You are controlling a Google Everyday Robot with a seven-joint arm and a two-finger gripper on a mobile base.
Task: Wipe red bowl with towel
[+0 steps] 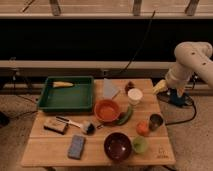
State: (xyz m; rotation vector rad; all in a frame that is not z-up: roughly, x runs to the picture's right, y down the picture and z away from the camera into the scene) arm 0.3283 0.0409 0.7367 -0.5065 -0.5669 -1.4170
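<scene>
The red bowl (107, 110) is a bright orange-red shallow bowl standing upright near the middle of the wooden table (50, 150). The towel (109, 89) is a pale bluish-white folded cloth lying flat just behind the bowl, near the table's back edge. My white arm (192, 62) hangs off the table's right side. Its gripper (162, 86) is raised beside the back right corner, well to the right of the towel and the bowl, touching neither.
A green tray (50, 100) with a yellow item (63, 84) sits back left. Around the red bowl are a white cup (134, 95), a green vegetable (124, 117), an orange fruit (143, 128), a metal cup (156, 121), a maroon bowl (118, 146), a blue sponge (76, 146) and a brush (75, 123).
</scene>
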